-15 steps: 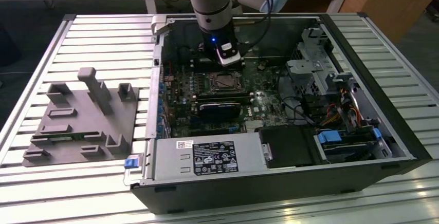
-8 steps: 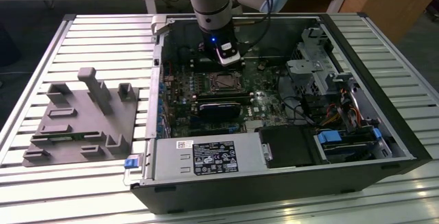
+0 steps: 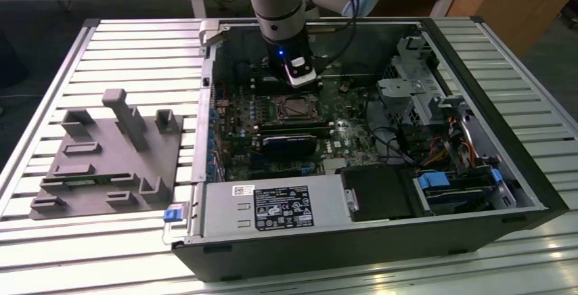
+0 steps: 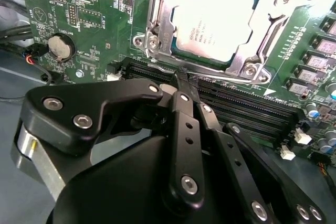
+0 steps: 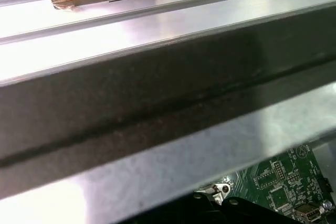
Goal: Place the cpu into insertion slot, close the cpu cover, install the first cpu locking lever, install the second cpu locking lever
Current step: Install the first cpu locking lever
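Slatted aluminium counter (image 3: 135, 44) carries an open black PC case (image 3: 361, 251) lying on its side. Grey moulded fixture (image 3: 108, 153) sits on the counter at the exterior view's left, apart from the case. Arm (image 3: 280, 4) reaches in from the far side, with the gripper (image 3: 296, 85) low over the green motherboard (image 3: 237, 156), just far of the insertion slot (image 3: 294, 107). Second wrist view: cpu (image 4: 215, 17) is seated in the slot, cpu cover (image 4: 157, 22) lies flat around it, metal top showing through the cut-out. Fingers (image 4: 184, 124) look closed on each other, nothing between them. Their tips are just beside the cover's edge, above the black memory slots (image 4: 247, 108); cannot tell if they touch anything. Coin cell (image 4: 59, 46) sits on the board, well apart from the socket. Power supply (image 3: 271, 207) sits at the case's near edge.
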`<state>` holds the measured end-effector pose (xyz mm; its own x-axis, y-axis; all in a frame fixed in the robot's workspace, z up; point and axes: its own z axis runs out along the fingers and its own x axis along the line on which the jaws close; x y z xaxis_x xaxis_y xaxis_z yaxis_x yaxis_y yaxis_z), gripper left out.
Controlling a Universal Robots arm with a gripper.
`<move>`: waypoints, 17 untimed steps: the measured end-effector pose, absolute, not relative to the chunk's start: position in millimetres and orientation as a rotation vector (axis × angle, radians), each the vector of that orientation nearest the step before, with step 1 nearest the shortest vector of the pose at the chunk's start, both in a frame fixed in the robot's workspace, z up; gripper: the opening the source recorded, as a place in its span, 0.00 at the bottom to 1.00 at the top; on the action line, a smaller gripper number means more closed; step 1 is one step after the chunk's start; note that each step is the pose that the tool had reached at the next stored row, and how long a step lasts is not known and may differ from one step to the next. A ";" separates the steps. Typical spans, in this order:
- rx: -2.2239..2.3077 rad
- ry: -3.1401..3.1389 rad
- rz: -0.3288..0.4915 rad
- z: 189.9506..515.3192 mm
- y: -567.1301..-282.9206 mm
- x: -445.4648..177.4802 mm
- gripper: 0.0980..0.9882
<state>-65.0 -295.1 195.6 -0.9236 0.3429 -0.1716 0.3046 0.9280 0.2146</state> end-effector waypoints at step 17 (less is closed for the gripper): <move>0.486 2.878 0.255 191.0 -295.2 -65.1 0.01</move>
<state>-65.1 -295.2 191.0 -0.9232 0.3407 -0.1775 0.3042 0.9305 0.2041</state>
